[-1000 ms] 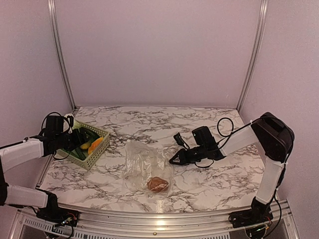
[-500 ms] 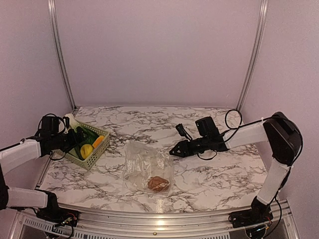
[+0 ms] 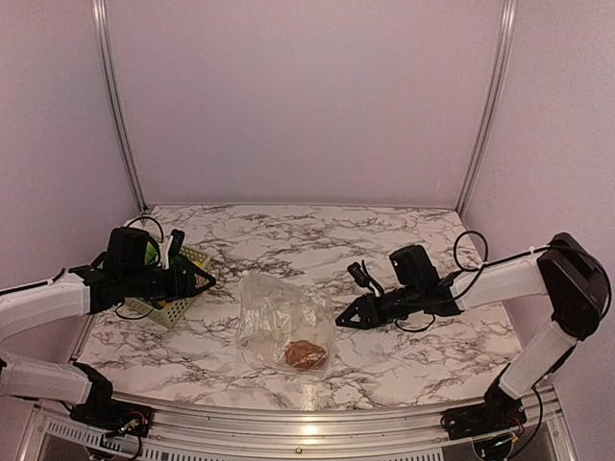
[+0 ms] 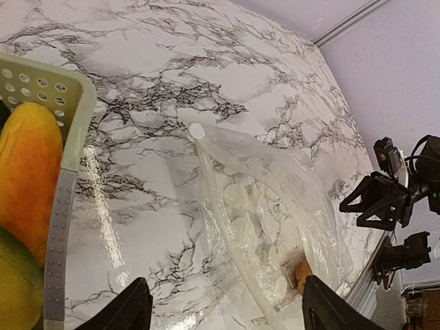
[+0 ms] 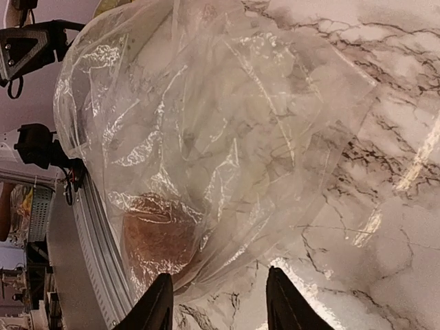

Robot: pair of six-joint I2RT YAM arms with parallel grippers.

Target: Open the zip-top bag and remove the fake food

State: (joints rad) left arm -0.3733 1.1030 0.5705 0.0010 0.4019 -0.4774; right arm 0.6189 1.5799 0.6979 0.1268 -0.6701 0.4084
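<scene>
In the middle of the bench (image 3: 413, 240), the zip-top bag (image 3: 279, 317) lay flat, one brown lump (image 3: 306, 354) of fake food inside at its near end. The right hand (image 3: 342, 317) hovered just beside its right edge, spread and empty. The left hand (image 3: 200, 280), spread wide too, sat by the green basket (image 3: 178, 309).

Spotted the zip-top bag (image 3: 282, 317) lying crumpled on the counter (image 3: 384, 240), brown lump (image 3: 305, 354) inside near its front edge. Caught the left pincer (image 3: 197, 279) at the right corner of the pale green basket (image 3: 179, 309), jaws spread, pointing toward the bag, apart from it. Found the right pincer (image 3: 343, 318) low, just beside the bag's right edge, clutching nothing.
</scene>
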